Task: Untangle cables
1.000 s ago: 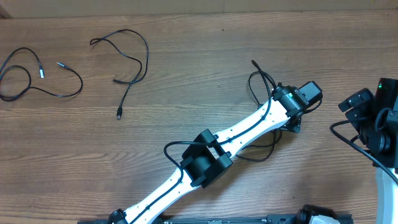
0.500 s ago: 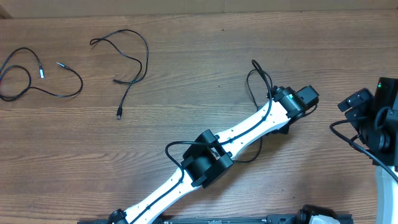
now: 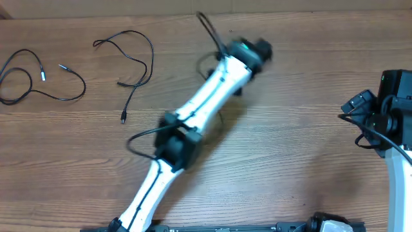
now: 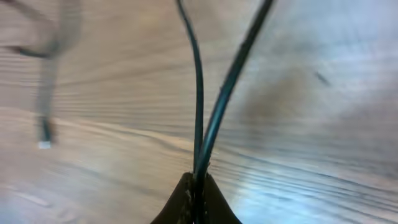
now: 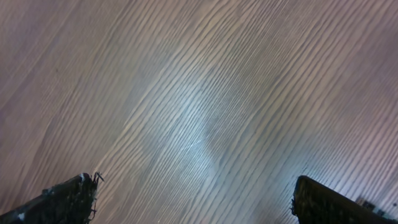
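Note:
In the left wrist view my left gripper [image 4: 198, 183] is shut on a thin black cable [image 4: 199, 106]. Two strands of it rise side by side from the fingertips. From overhead, the left arm [image 3: 212, 90] reaches to the table's upper middle, blurred, with its jaws hidden under the wrist. Two more cables lie apart at the far left: a looped one [image 3: 48, 95] with silver tips, and a curled one [image 3: 138, 61] with a plug end. The latter shows blurred in the wrist view [image 4: 46, 93]. My right gripper [image 5: 199, 199] is open over bare wood, also visible overhead at the right edge [image 3: 362, 109].
The wooden table [image 3: 302, 174] fills the views. A thicker black wire [image 3: 207, 27] loops off the left arm's wrist. The right arm's forearm and wrist are at the right edge.
My left gripper has shut on the cable and the arm has swung left and toward the table's far side with it. The right arm shifted slightly.

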You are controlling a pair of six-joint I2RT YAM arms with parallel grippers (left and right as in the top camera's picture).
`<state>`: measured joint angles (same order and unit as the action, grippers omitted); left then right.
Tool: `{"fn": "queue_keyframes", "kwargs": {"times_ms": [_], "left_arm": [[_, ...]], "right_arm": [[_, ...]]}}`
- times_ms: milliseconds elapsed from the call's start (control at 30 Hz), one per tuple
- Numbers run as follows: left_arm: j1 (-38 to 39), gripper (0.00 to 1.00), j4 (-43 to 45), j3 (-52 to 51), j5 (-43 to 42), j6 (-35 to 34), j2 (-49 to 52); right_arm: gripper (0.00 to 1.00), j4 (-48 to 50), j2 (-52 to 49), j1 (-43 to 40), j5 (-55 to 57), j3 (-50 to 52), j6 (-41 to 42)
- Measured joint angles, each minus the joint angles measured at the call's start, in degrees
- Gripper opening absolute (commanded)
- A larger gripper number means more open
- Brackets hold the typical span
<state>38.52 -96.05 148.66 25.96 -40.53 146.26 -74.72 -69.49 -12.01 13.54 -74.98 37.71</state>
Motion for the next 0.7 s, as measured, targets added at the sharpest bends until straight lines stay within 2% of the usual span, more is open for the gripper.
{"fn": "queue_keyframes", "kwargs": {"times_ms": [167, 300, 367, 500, 700], "left_arm": [[-7.85, 0.04, -0.33, -0.02, -0.02, 0.22, -17.81], [-16.72, 0.04, -0.39, 0.22, -0.17, 0.22, -32.0], [-22.27, 0.04, -0.44, 0.31, -1.57, 0.22, -35.89], [-36.26, 0.04, -0.55, 0.31, -6.82, 0.24, -39.8], [-49.09, 0.04, -0.52, -4.04, -14.1, 2.25, -39.87]], "right_arm": [[1.0, 0.02, -2.19, 0.0, -2.95, 0.0, 0.02], [0.94, 0.04, -4.22, 0.0, -6.78, 0.0, 0.13], [0.92, 0.02, -4.81, 0.0, -8.61, 0.0, 0.15], [0.89, 0.04, -5.75, 0.0, -11.69, 0.0, 0.2], [0.87, -0.2, -6.14, 0.0, -13.31, 0.0, 0.22]]}}
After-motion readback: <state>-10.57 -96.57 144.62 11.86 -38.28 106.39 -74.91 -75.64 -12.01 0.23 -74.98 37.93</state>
